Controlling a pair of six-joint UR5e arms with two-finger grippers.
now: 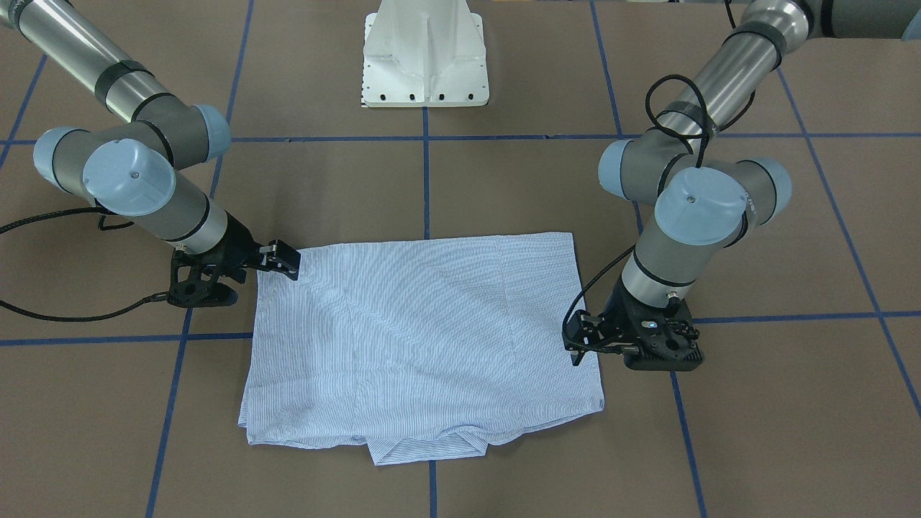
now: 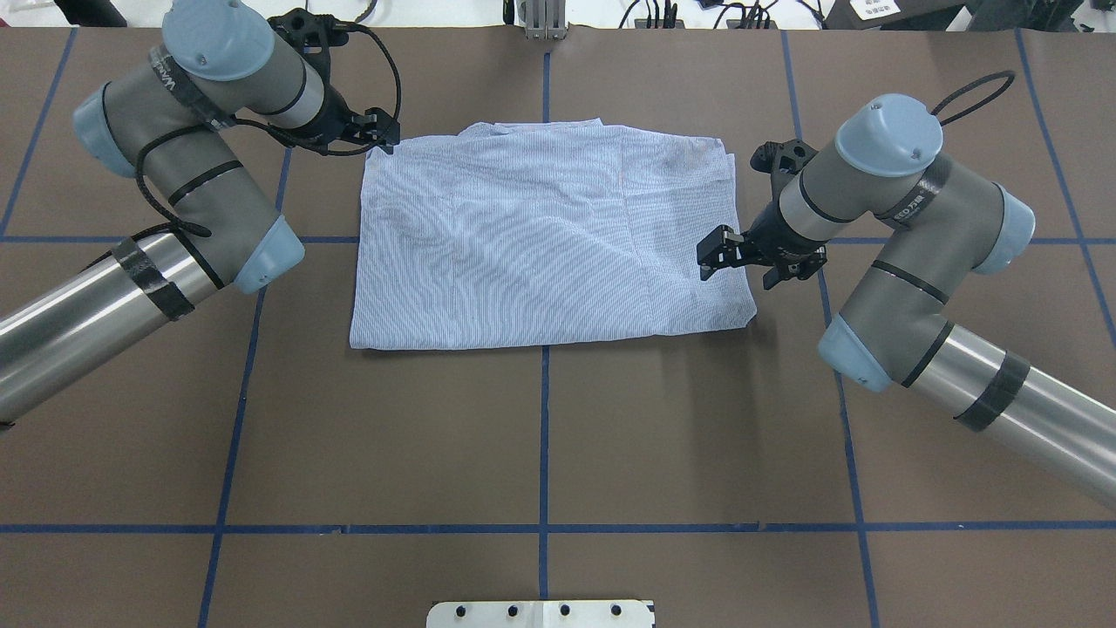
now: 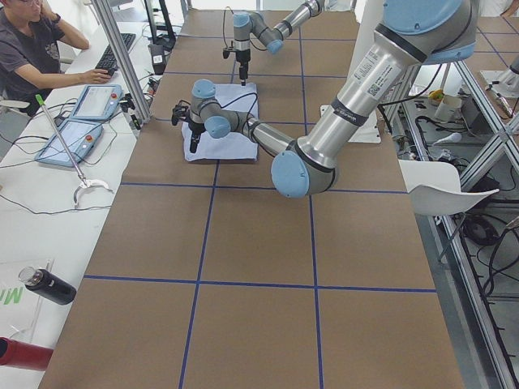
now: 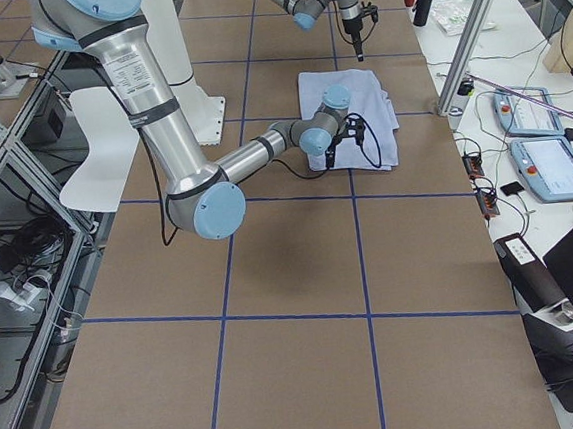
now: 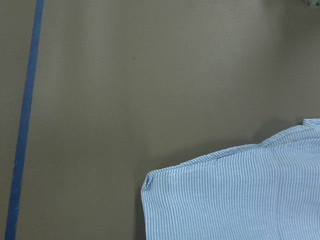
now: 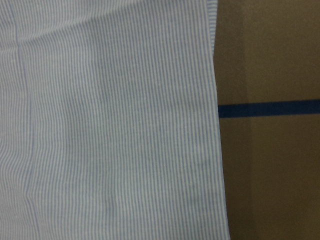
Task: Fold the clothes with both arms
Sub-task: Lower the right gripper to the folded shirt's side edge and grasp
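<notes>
The shirt (image 2: pixel 540 244) lies folded into a flat, striped blue-and-white rectangle on the brown table (image 2: pixel 540 436). In the front-facing view its collar end (image 1: pixel 424 450) pokes out at the edge far from the robot. My left gripper (image 2: pixel 385 138) hovers at the shirt's far left corner, open, with nothing between its fingers; it also shows beside the cloth (image 1: pixel 575 347). That corner (image 5: pixel 150 182) shows low in the left wrist view. My right gripper (image 2: pixel 708 259) hangs open over the shirt's right edge (image 6: pixel 215 120). From the front it sits near the corner closest to the robot (image 1: pixel 288 260).
Blue tape lines (image 2: pixel 545 436) grid the table. The white pedestal base (image 1: pixel 426 57) stands behind the shirt. In the left view a person (image 3: pixel 32 49) sits at a side desk with tablets (image 3: pixel 77 134). Bottles (image 3: pixel 45 285) stand at the table's end.
</notes>
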